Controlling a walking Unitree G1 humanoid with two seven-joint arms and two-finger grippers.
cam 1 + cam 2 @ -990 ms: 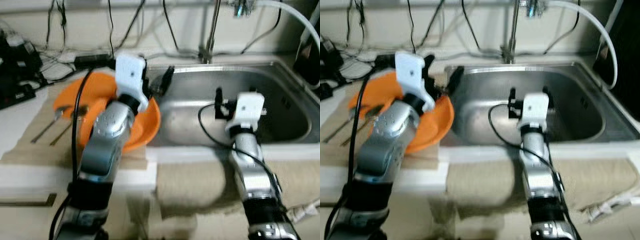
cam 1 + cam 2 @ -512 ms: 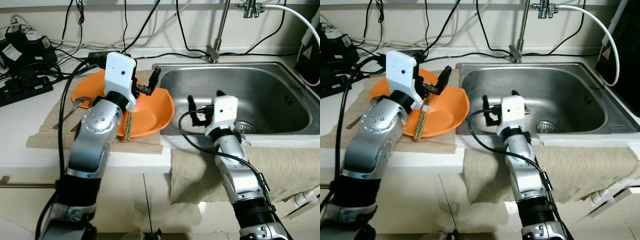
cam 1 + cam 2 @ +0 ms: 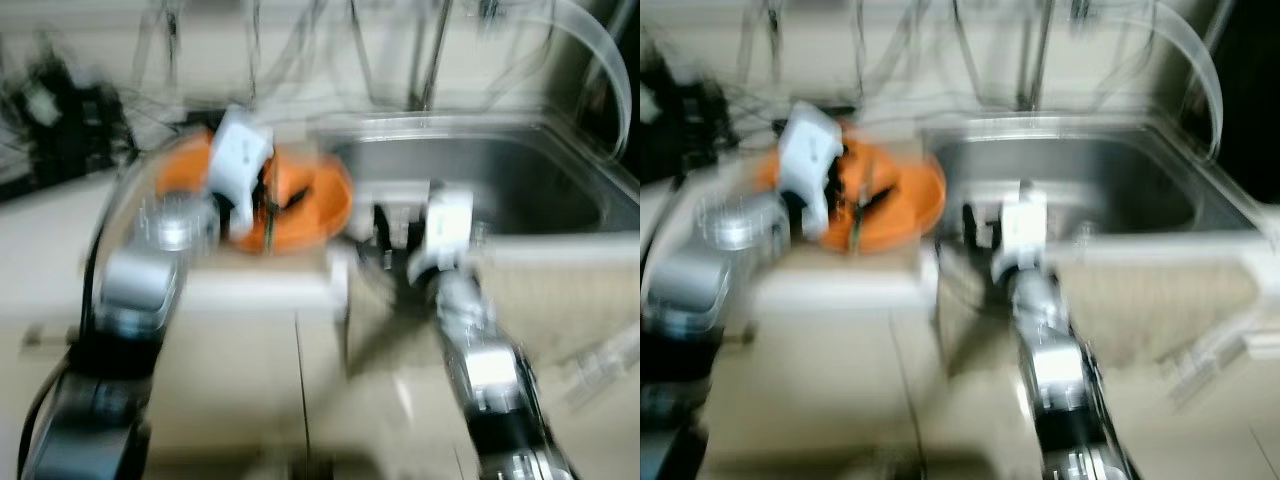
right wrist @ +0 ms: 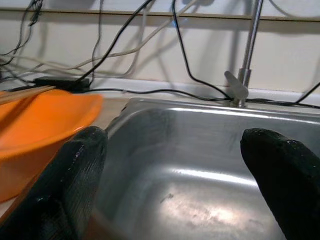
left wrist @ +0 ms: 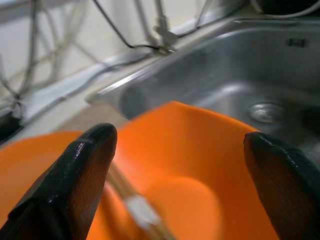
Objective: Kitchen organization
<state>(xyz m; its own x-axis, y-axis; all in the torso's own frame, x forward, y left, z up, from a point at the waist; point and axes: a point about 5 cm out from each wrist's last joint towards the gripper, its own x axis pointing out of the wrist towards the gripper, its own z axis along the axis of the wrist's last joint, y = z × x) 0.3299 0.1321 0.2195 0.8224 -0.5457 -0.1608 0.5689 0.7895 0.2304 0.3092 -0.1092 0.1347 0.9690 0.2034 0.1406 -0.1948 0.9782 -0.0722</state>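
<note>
Everything smears now: half a second ago the head views were crisp, so the robot's head is swinging or it's stepping back, and the counter sits higher in view. That's the camera, not the dishes moving. The orange bowl (image 3: 300, 195) is on the counter mat just left of the sink (image 4: 200, 165), same spot as before, so nothing's been put away yet.

Left gripper (image 5: 182, 175) hovers right over the bowl, fingers (image 5: 75, 175) spread wide with nothing between them. Right gripper (image 4: 175, 175) is at the sink's front edge, also spread wide and empty, looking into the basin toward the faucet (image 4: 245, 55).

The chopsticks (image 5: 137, 207) lie across the top of the bowl under the left gripper. In the head view their long axis runs roughly front to back, the near end toward the counter's front edge. Which end is the tip, I can't tell through the blur
</note>
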